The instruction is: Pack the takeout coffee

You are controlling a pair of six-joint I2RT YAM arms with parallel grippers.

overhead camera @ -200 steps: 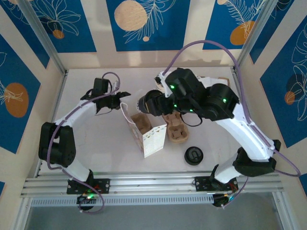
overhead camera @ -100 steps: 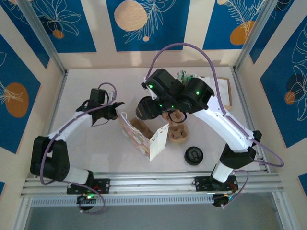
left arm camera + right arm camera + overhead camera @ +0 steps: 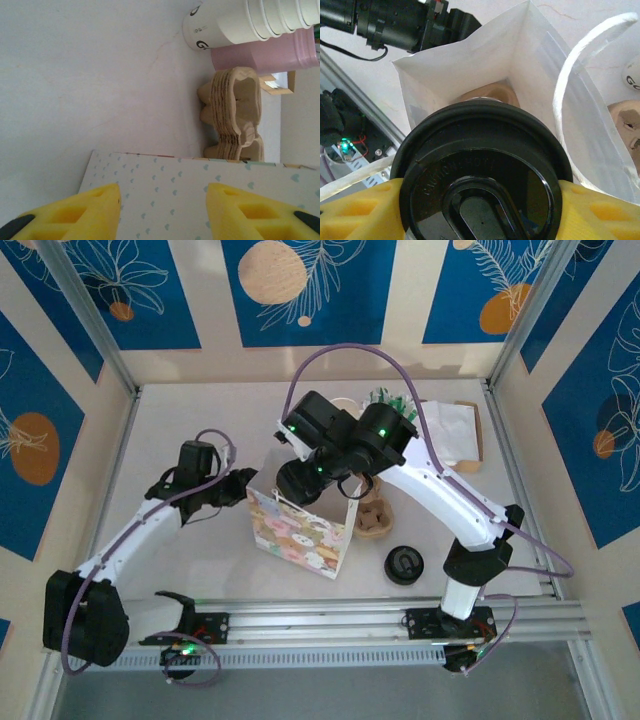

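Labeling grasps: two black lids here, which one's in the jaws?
The black lid held between the jaws of the right gripper, over the open gift bag. The other lid lies loose on the table.

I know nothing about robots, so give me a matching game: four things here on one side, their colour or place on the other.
1. takeout coffee
2. loose black lid
3. cup carriers
4. paper cups

a. brown, stacked
b. cream, nested
c. lying alone on the table
d. gripped above the open paper bag

Pairs: 1-d, 2-c, 3-a, 4-b

Jaws apart before patterned bag; carrier stack, cups beyond.
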